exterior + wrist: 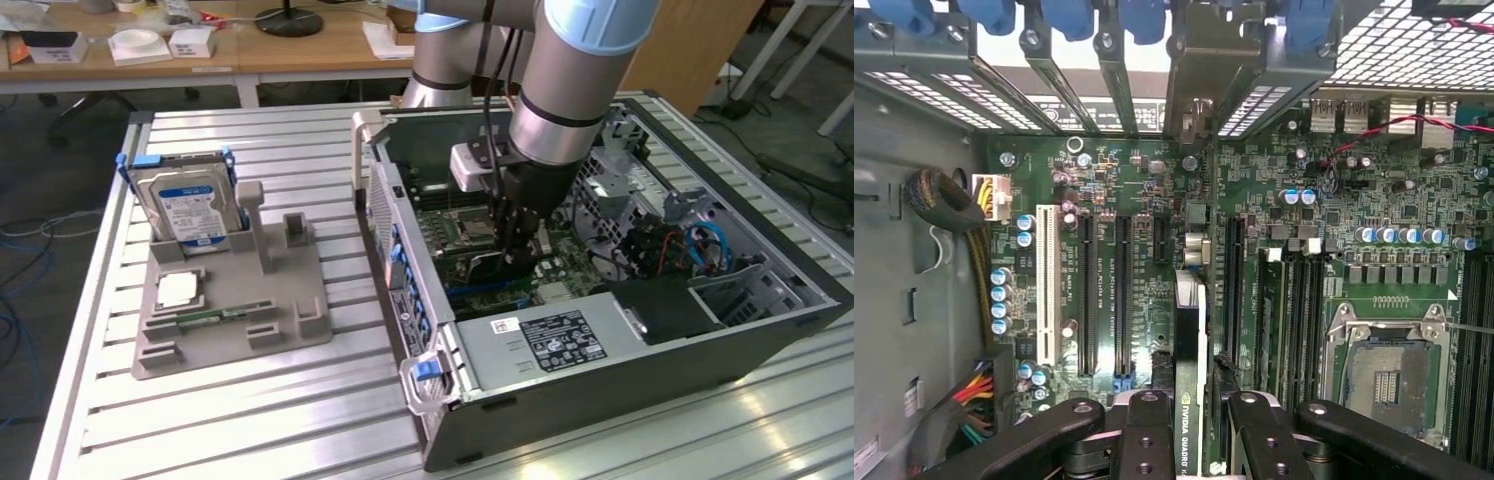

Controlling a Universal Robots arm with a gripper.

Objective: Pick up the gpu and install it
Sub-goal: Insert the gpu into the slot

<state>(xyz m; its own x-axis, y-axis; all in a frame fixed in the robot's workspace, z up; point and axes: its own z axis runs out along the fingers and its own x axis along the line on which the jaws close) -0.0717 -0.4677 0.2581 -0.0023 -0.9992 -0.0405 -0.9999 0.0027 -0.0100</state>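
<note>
GPU (1189,330) on edge inside the case, above the board.

In the wrist view the gpu shows edge-on: a thin card running straight away from the camera, its near end between the two black fingers, its far end bearing a grey metal bracket that stands at the rear slot openings. A strip of white lettering on a dark face can be read near the fingers. The card lies parallel to the long black slots on the green board and sits between two of them; whether it is seated in a slot cannot be told. In the exterior view the gpu (501,262) is a dark sliver low under the arm, over the board.
</note>
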